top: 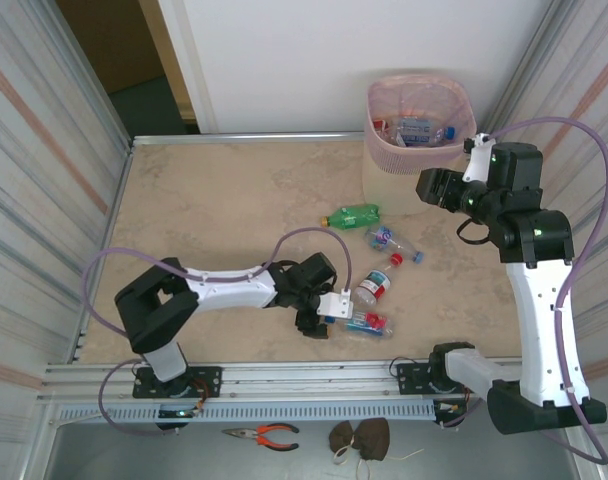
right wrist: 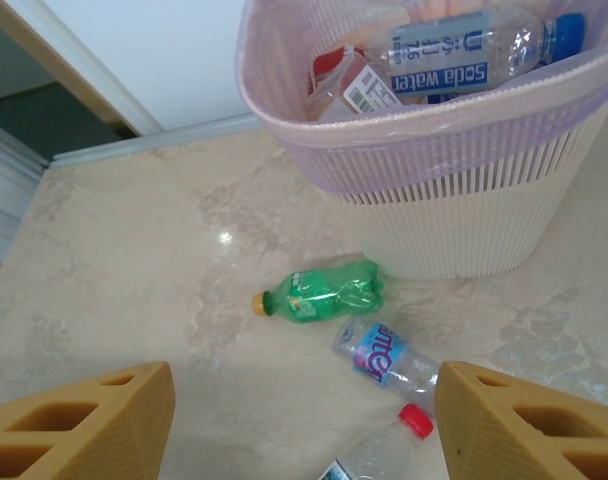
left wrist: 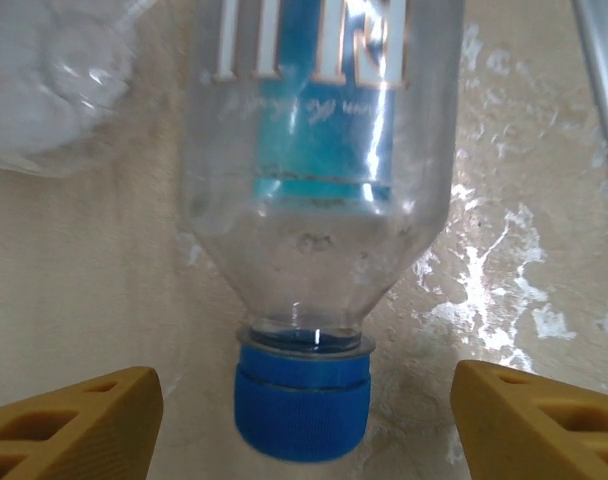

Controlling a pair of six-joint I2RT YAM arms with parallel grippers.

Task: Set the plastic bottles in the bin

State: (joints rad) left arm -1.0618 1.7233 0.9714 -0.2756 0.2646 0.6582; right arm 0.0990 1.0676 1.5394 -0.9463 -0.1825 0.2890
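Clear bottle [left wrist: 314, 180] lying on worktop [left wrist: 84, 280], blue cap [left wrist: 302, 405] between jaws of wide-open left end effector [left wrist: 304, 430], untouched. Probably light, thin-walled, slick: best pinched at the stiff neck, not the body. Right end effector [right wrist: 304, 420] open, empty, near bin [right wrist: 454, 210].

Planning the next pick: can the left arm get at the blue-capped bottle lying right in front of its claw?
Probably yes. The left claw stands open, and the blue-capped bottle lies on the table with its cap pointing into the gap between the fingers. Nothing sits in between.
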